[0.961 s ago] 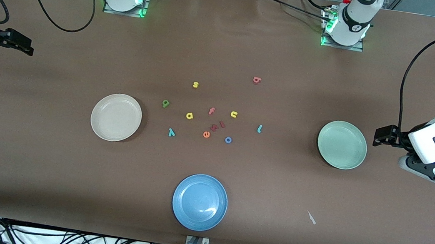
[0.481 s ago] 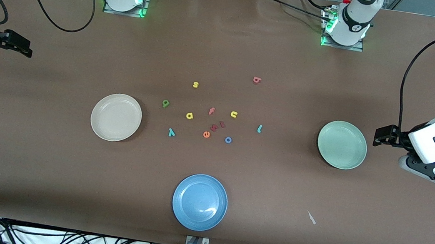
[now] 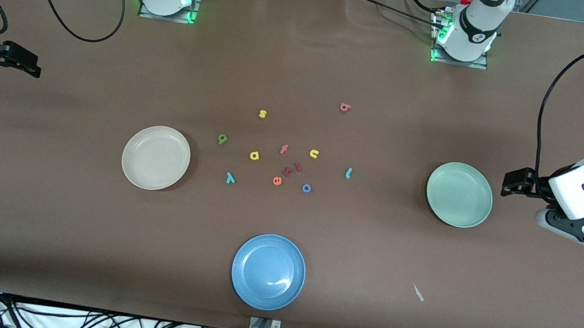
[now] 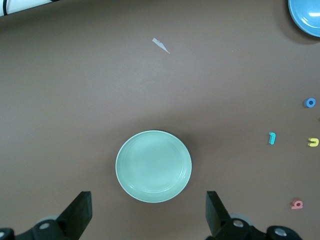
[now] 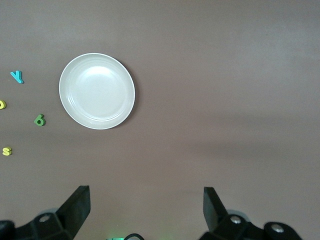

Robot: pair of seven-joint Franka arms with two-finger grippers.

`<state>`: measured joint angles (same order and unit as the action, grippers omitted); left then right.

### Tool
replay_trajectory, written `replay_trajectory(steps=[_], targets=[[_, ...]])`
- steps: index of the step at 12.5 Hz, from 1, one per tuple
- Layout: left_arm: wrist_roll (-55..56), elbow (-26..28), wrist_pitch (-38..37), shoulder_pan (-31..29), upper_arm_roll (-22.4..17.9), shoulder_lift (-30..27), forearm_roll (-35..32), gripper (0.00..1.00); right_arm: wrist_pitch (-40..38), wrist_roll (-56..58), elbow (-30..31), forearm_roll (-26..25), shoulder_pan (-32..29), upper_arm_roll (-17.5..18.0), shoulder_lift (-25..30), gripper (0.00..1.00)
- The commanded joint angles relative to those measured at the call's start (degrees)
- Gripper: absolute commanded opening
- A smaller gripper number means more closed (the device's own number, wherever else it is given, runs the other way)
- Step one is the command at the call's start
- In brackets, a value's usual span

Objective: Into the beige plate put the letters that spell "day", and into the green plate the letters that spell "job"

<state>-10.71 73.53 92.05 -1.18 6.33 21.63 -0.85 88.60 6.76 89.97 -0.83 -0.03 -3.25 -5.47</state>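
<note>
Letters unmoved since a second ago: green "d", yellow "a", teal "y" lie on the table near the beige plate; teal "j", blue "o" and pinkish "b" lie between mid-table and the green plate. Both plates hold nothing. My right gripper has edged slightly outward at its table end, jaws spread, holding nothing. My left gripper hovers beside the green plate, jaws spread, holding nothing.
</note>
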Motion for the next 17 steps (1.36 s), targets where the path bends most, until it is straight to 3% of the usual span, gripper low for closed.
replay_trajectory(steps=[1,17], targets=[[-1.16,-0.23,-1.08,0.04,0.26,-0.71,-1.79,1.0,1.04,0.97,1.35,1.61,-0.15,-0.18,1.69,1.0],[-1.16,-0.23,-1.69,0.04,0.26,-0.71,-1.79,1.0,2.71,0.97,2.49,1.88,-0.06,0.35,2.66,1.0]])
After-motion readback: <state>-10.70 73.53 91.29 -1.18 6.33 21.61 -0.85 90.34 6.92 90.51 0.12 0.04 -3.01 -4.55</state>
